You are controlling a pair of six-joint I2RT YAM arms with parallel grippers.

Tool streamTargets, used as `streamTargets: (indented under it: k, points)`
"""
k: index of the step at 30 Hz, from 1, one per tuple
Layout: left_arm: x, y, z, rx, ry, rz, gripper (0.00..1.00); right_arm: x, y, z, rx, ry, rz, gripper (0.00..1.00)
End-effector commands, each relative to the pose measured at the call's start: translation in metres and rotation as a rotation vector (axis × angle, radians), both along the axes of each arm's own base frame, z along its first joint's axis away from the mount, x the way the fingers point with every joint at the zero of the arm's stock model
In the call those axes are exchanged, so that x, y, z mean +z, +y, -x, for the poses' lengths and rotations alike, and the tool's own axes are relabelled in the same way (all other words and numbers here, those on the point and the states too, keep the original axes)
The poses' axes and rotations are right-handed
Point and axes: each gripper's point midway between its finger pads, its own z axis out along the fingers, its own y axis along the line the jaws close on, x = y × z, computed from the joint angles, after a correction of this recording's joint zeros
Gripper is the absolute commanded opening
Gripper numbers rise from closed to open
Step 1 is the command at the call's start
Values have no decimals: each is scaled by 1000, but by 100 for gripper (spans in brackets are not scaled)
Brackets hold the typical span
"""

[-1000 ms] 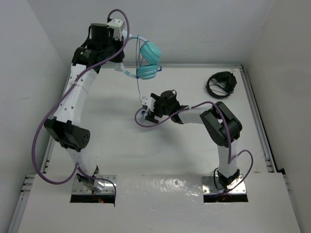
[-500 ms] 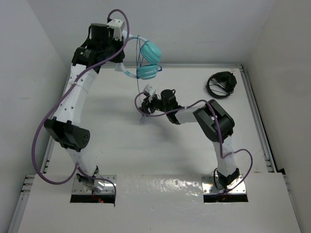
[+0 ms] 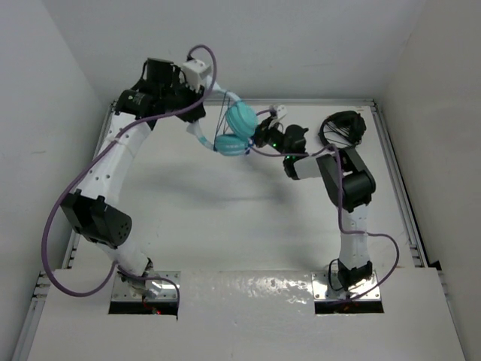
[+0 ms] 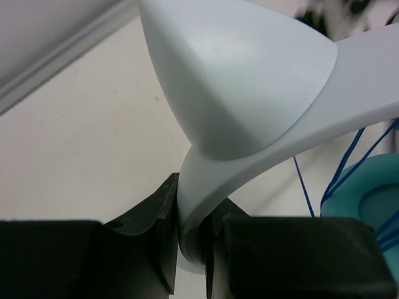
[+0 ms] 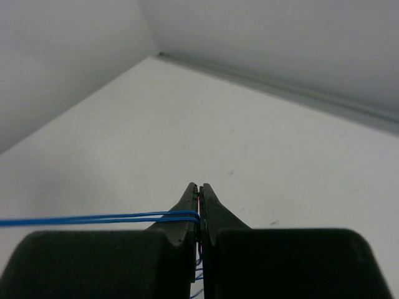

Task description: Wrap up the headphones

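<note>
Headphones (image 3: 240, 119): teal, held up over the far part of the surface (image 3: 225, 218), between the two arms.
Left jaws: clenched tight on the pale headband (image 4: 268, 156).
Right jaws: pinched on the thin blue cable (image 5: 93, 218), just beside the ear cups (image 3: 231, 144).
Black wire bundle (image 3: 342, 128): far right corner, well apart.

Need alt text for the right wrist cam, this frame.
The right pincer is shut on thin strands of the blue headphone cable, which run out roughly level to the left edge of the view. Beyond the fingertips, the white table meets pale walls at the back.
</note>
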Motion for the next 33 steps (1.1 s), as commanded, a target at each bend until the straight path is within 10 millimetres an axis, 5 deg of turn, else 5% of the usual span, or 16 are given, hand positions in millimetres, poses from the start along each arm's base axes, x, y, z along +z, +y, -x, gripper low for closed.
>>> streamTargets:
  k: [1,2,7,11,15,20,21,26,29,33]
  points:
    - [-41,-30,46,-297,52,-87,0,96,-41,-10,-36,-181,-87,0]
    - [-71,-27,52,-334,85,-174,0,110,-45,-5,-20,-179,-56,0]
    - [-156,-1,54,-367,146,-505,0,144,-60,4,-14,-218,170,0]
    - [-184,4,40,-295,105,-736,0,151,-63,14,23,-162,279,0]
    - [-177,13,-6,-58,21,-834,0,143,-64,28,58,-61,349,0]
    - [-190,25,-39,138,-18,-963,0,131,-59,45,72,87,440,0]
    - [-190,29,-45,182,-31,-977,0,144,-56,45,68,78,446,0]
    - [-184,40,-65,351,-109,-1029,0,141,-60,67,60,212,557,0]
    - [-172,38,-77,414,-157,-999,0,151,-48,79,107,249,527,0]
    - [-166,18,-90,381,-132,-831,0,162,4,109,283,312,342,0]
